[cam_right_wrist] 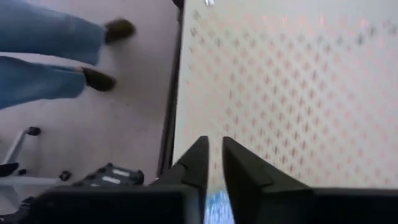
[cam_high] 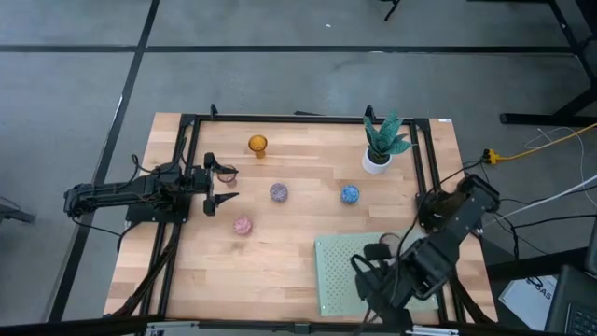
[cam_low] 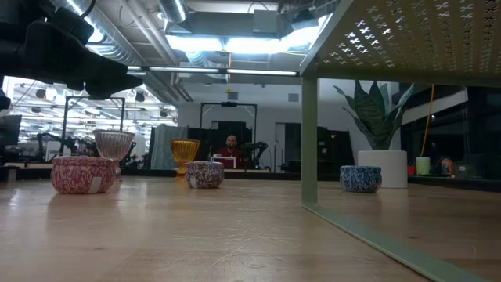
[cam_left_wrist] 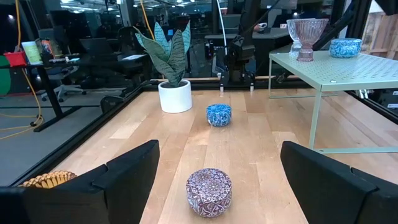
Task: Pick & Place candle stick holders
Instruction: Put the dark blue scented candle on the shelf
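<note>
On the wood table stand an amber cup (cam_high: 257,145), a purple one (cam_high: 278,192), a pink one (cam_high: 243,225) and a blue one (cam_high: 350,194). My left gripper (cam_high: 224,186) is open and empty at the table's left, pointing at the purple cup (cam_left_wrist: 209,191). A clear stemmed cup (cam_low: 114,145) stands close by its far finger. Another clear cup (cam_left_wrist: 306,37) and a blue cup (cam_left_wrist: 345,46) stand on the pale green perforated shelf (cam_left_wrist: 348,71). My right gripper (cam_right_wrist: 214,149) hangs over that shelf (cam_high: 340,257), fingers together. A blue patch (cam_right_wrist: 217,208) shows behind them.
A white pot with a green plant (cam_high: 378,154) stands at the far right of the table. The shelf stands on thin legs (cam_low: 309,141) above the near right part. A black frame (cam_high: 187,140) edges the table. A person's legs (cam_right_wrist: 50,56) are on the floor beside it.
</note>
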Available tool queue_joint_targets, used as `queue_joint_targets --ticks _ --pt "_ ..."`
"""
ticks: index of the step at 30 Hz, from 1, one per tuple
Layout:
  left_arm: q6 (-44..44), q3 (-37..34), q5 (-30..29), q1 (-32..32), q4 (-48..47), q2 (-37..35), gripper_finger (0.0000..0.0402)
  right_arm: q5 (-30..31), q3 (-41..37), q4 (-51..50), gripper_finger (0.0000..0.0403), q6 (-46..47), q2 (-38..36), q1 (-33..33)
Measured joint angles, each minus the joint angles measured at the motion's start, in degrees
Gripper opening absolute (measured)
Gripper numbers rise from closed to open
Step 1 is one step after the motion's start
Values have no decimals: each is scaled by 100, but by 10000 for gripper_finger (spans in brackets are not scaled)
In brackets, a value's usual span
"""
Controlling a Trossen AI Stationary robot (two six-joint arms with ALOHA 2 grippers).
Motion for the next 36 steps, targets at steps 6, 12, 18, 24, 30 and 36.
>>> queue_joint_targets --ticks 6,12,18,24,30,36 --pt "0 0 -2 1 0 0 334 -90 0 387 153 -745 0 -327" --pt "0 0 0 -1 2 0 334 -93 0 599 243 -1484 0 -813" --pt "0 1 -2 1 1 0 334 -91 0 659 295 -2038 1 -1738" --pt "0 0 -2 0 -1 0 334 173 9 514 300 -2048 153 -2803" --pt "0 0 -2 2 1 0 334 846 -398 354 301 -1477 194 -3612" --pt "0 1 -1 0 2 0 334 557 -1452 574 301 -1142 201 -4200"
